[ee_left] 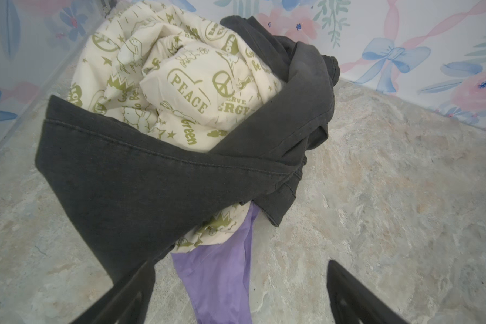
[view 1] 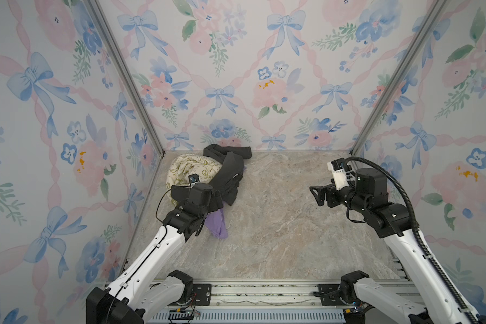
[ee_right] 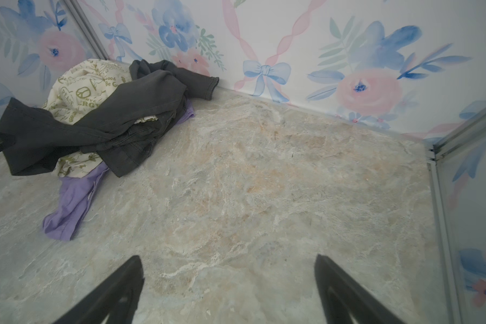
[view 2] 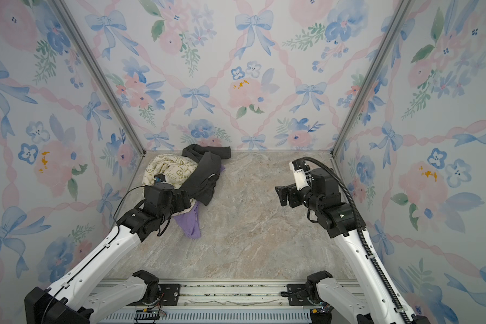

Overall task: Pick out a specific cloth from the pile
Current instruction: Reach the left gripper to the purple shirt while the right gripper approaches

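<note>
The pile sits in the far left corner: a dark grey garment (view 1: 230,174) (view 2: 205,174) draped over a cream peace-sign cloth (view 1: 191,168) (ee_left: 180,84). The lavender cloth (view 1: 218,224) (view 2: 190,224) (ee_right: 70,207) pokes out from under the pile's near side onto the floor. My left gripper (ee_left: 239,280) hangs open well above that lavender tail (ee_left: 219,275), one finger on each side of it and neither touching it. Most of the cloth is buried. My right gripper (view 1: 316,195) (ee_right: 227,266) is open and empty above bare floor at the right.
Floral walls enclose the marble floor (view 1: 278,224) on three sides, with metal corner posts (view 1: 129,78) (view 1: 390,84). The pile rests against the left and back walls. An aluminium rail (view 1: 264,291) carrying both arm bases runs along the front edge.
</note>
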You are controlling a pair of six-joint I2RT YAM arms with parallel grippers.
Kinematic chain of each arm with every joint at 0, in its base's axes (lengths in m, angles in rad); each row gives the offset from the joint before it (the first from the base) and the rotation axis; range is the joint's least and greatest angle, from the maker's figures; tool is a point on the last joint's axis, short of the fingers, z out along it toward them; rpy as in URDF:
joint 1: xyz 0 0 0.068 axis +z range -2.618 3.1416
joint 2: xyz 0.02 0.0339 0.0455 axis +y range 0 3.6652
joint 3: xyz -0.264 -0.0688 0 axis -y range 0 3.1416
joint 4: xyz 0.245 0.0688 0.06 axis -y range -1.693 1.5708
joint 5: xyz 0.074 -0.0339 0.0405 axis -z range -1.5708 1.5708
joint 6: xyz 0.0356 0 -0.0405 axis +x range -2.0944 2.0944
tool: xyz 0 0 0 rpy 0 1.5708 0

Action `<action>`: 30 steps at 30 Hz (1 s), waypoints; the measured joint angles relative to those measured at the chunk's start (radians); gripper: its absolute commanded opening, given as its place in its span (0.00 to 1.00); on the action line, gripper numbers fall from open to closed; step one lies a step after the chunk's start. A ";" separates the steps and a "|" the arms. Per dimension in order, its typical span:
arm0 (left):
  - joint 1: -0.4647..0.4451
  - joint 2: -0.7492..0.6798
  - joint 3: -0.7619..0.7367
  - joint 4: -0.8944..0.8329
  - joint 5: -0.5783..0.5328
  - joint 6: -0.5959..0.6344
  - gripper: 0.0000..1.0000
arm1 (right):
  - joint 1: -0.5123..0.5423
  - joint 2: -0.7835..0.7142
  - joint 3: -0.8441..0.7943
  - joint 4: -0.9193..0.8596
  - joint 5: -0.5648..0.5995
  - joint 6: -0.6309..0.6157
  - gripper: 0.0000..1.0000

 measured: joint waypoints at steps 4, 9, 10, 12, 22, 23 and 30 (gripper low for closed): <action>-0.048 0.046 -0.011 -0.040 0.041 -0.082 0.82 | 0.094 0.010 -0.004 -0.025 0.013 0.011 0.97; -0.081 0.093 -0.069 -0.070 0.117 -0.197 0.80 | 0.154 0.040 -0.006 -0.022 0.013 0.021 0.97; -0.087 0.095 -0.084 -0.078 0.128 -0.220 0.80 | 0.166 0.051 -0.008 -0.020 0.011 0.022 0.97; -0.097 0.095 -0.106 -0.094 0.138 -0.257 0.79 | 0.187 0.068 -0.014 -0.016 0.010 0.022 0.97; -0.102 0.082 -0.228 -0.136 0.208 -0.346 0.59 | 0.251 0.119 -0.032 0.035 0.002 0.044 0.97; -0.102 0.084 -0.230 -0.141 0.213 -0.350 0.56 | 0.252 0.123 -0.032 0.041 0.002 0.045 0.97; -0.101 0.088 -0.230 -0.122 0.216 -0.340 0.54 | 0.256 0.155 -0.032 0.079 -0.013 0.048 0.97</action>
